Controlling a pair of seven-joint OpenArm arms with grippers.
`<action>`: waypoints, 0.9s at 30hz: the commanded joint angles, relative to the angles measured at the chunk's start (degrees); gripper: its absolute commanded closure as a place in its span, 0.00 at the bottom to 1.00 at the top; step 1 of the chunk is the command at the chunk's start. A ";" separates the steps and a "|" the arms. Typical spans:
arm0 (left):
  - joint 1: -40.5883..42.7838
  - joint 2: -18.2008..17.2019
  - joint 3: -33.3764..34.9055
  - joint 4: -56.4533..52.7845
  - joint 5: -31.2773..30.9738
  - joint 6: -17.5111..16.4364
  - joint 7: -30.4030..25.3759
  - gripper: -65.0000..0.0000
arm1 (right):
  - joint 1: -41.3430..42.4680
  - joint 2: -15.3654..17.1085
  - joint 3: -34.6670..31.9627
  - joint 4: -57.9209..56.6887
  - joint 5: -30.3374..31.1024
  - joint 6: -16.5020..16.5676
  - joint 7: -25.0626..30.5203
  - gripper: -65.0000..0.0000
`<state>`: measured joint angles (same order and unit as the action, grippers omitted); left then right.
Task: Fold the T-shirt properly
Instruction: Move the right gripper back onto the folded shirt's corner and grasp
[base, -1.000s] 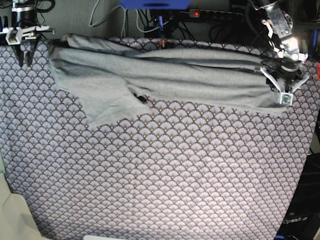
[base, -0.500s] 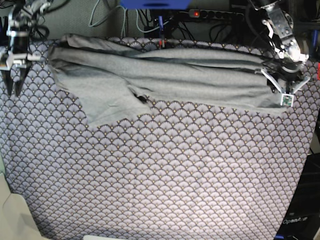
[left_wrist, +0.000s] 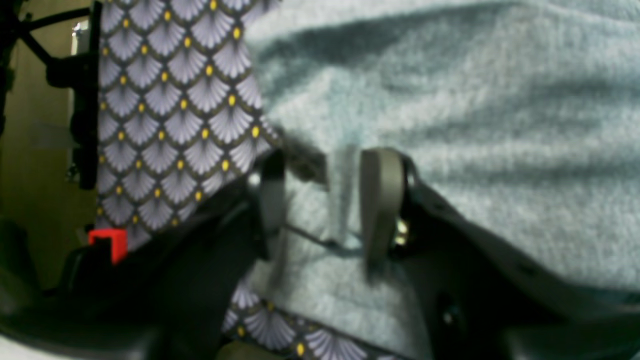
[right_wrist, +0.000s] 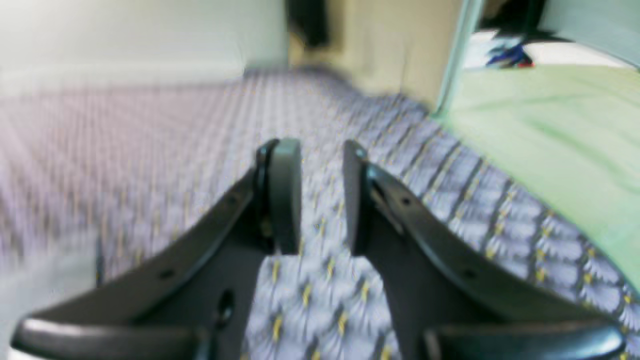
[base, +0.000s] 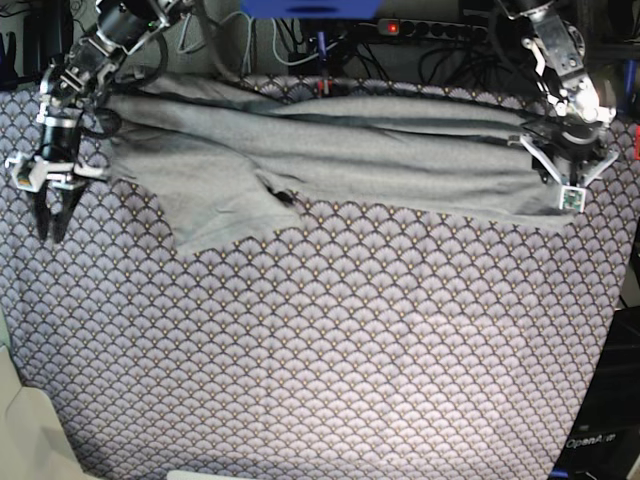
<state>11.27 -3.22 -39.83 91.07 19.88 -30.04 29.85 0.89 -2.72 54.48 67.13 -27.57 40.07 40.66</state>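
Lying crosswise, the T-shirt (base: 330, 160) — left gripper (left_wrist: 320, 200) part open above its edge; right gripper (right_wrist: 322, 195) released.

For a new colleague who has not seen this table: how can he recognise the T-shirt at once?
Look at the purple scallop-patterned tablecloth covering the table. Along its far edge lies the T-shirt, crumpled, with the left gripper at its end. It is plain light grey, the only unpatterned cloth there.

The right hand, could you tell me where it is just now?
In the base view the right hand hangs at the left, over the tablecloth, just off the T-shirt.
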 joint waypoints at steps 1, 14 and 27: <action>-0.32 -0.69 -0.12 0.85 -0.41 0.37 -0.97 0.61 | 0.92 -0.84 -0.98 0.78 -1.57 -0.07 1.58 0.74; -0.50 0.54 0.05 0.85 -0.32 0.37 -1.14 0.61 | 0.39 -4.18 -12.94 -0.19 -15.46 -0.07 -7.92 0.74; -0.50 0.54 -0.03 0.85 -0.32 0.37 -1.23 0.61 | -3.48 0.74 -26.74 -0.36 -15.46 -0.07 -16.88 0.74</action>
<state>11.09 -2.09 -39.70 91.05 19.88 -30.04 29.78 -2.31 -1.80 27.99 66.72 -41.47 38.72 26.13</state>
